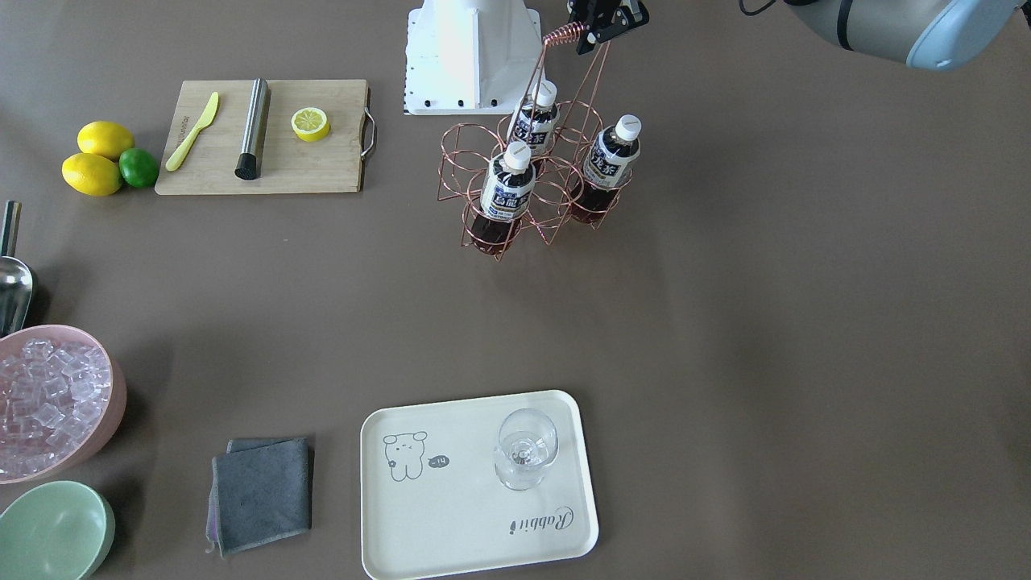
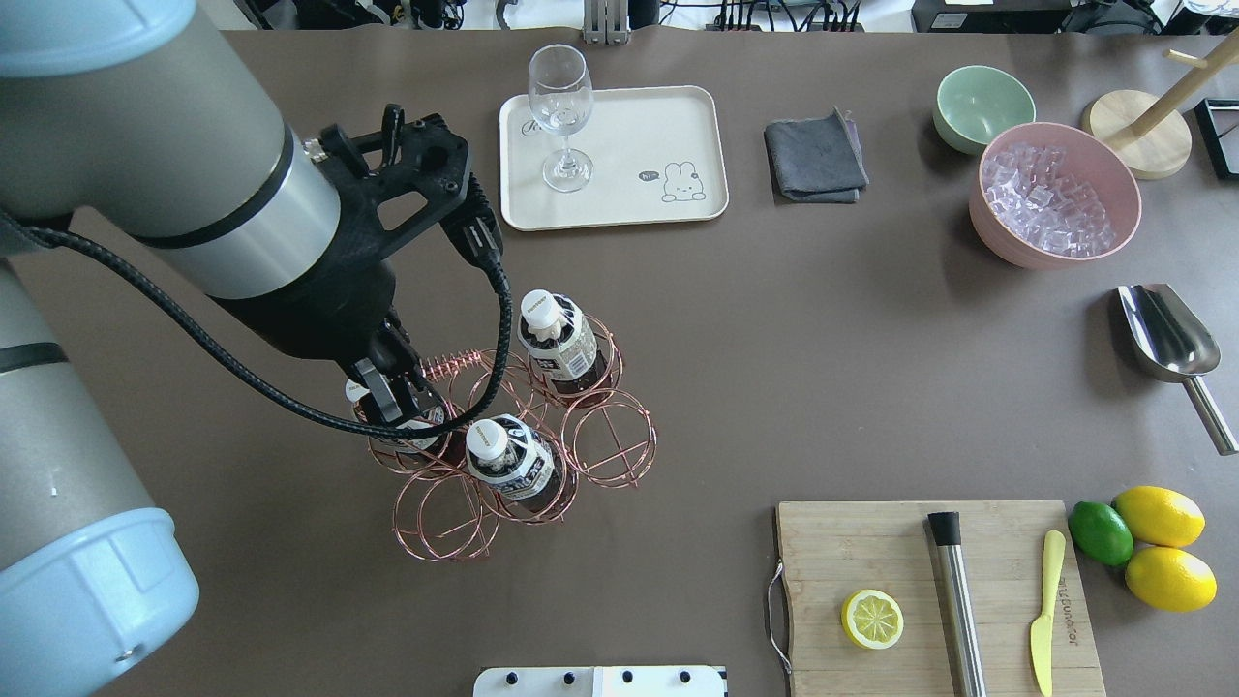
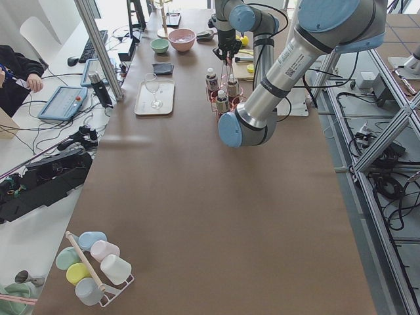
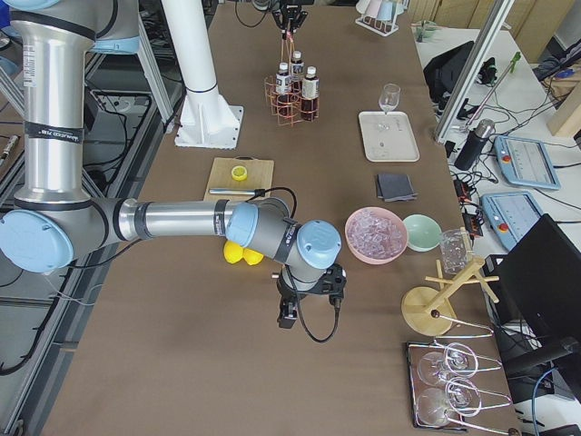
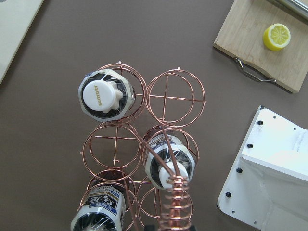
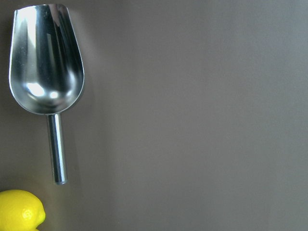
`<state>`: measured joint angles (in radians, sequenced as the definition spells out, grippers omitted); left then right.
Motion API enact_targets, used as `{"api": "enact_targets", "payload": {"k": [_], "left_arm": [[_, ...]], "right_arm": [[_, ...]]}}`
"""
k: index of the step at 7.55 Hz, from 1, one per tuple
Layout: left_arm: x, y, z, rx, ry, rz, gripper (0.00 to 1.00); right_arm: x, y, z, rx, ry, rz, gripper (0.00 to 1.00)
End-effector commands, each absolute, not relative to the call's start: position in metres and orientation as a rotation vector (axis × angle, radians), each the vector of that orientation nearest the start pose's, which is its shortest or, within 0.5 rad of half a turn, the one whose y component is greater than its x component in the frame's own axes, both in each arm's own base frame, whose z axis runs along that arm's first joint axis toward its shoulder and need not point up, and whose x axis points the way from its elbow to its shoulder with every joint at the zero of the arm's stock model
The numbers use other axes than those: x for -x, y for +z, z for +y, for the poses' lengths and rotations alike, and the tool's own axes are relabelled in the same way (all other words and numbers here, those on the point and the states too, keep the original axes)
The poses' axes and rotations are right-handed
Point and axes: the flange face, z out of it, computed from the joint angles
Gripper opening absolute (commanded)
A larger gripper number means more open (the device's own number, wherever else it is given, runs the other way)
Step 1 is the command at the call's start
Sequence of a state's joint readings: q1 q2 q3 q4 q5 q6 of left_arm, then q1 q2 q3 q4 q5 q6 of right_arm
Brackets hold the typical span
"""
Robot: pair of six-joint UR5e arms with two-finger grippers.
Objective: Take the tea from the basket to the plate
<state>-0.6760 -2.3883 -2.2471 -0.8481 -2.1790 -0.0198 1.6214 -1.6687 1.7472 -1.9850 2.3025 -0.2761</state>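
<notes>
The left tool seems clamped on the coiled handle of the basket, carrying it through the air, while the tea stands upright in the basket's rings, well apart from the plate.

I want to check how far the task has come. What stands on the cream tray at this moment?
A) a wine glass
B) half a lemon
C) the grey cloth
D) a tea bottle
A: only the wine glass stands on the plate, while all three tea bottles sit in the basket.
</notes>
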Motion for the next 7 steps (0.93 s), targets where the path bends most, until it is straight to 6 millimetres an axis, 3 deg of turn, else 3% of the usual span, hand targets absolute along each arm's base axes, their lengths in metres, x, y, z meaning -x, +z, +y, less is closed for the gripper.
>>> {"api": "enact_targets", "payload": {"k": [1,3,5,6,7], "left_arm": [[-0.35,0.043,-0.333,-0.44,1.031,0.899,0.0],[-0.372,0.024,-0.323,-0.448,1.027,0.887,0.0],[-0.375,0.016,-0.32,-0.455,1.035,0.893,0.0],[-0.377,0.018,-0.321,-0.453,1.038,0.89,0.0],[-0.383,0.019,-0.324,-0.445,1.041,0.881,0.0]], "right_arm": [[-0.088,0.658,-0.415,0.199,-0.091,-0.767,1.0],[-0.088,0.658,-0.415,0.199,-0.091,-0.767,1.0],[-0.087,0.644,-0.424,0.175,-0.088,-0.773,1.0],[-0.074,0.627,-0.443,0.155,-0.129,-0.767,1.0],[-0.059,0.591,-0.462,0.16,-0.146,-0.764,1.0]]}}
